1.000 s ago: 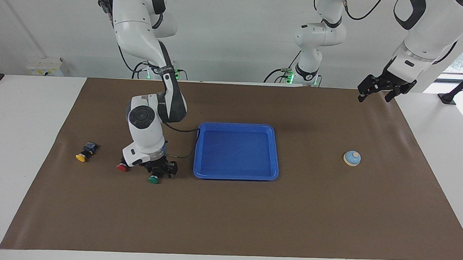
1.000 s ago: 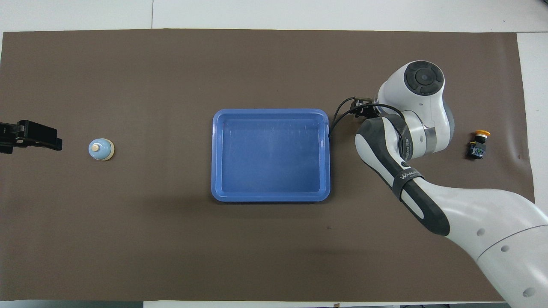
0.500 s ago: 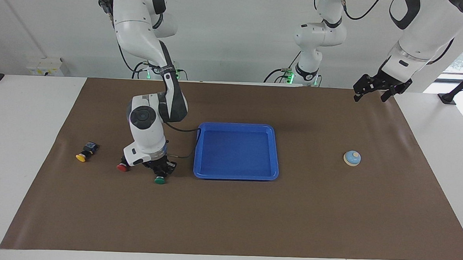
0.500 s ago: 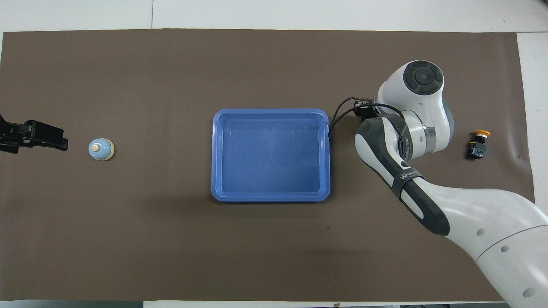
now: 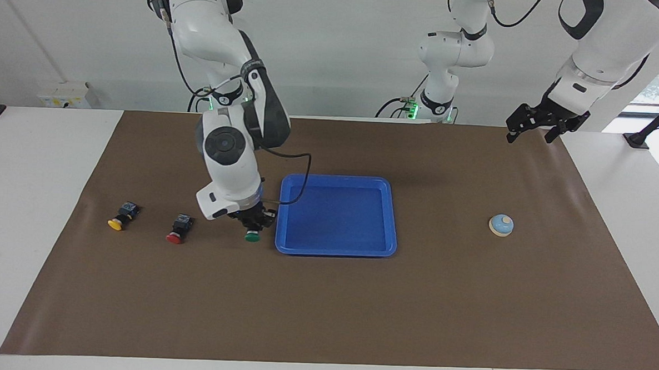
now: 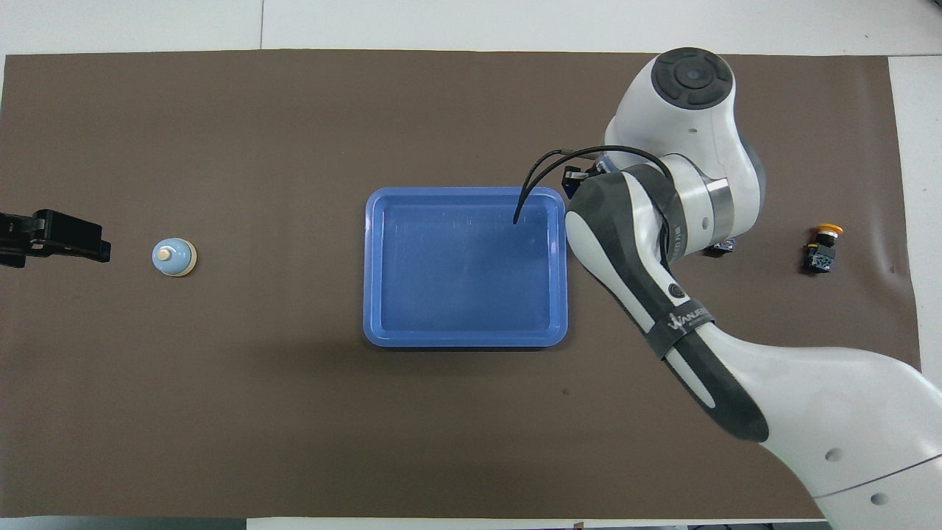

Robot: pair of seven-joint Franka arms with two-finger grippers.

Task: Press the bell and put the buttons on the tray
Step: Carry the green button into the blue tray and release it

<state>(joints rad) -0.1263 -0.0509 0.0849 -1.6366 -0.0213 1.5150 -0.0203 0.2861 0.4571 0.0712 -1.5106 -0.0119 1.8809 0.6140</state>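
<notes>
A: Just beside the tray (image 5: 390, 215), up off the mat, the right gripper (image 5: 254, 226) is clamped on the green button (image 5: 252, 236), cap hanging down.

B: Lifted to clear that raised rim, likely. And the others?

A: The red button (image 5: 177, 229) and the yellow button (image 5: 119, 217) lie on the mat toward the right arm's end, well apart from the tray, which holds nothing yet.

B: The bell (image 5: 501, 225)?

A: Alone toward the left arm's end. The left gripper (image 5: 534, 129) waits high, fingers apart.
</notes>
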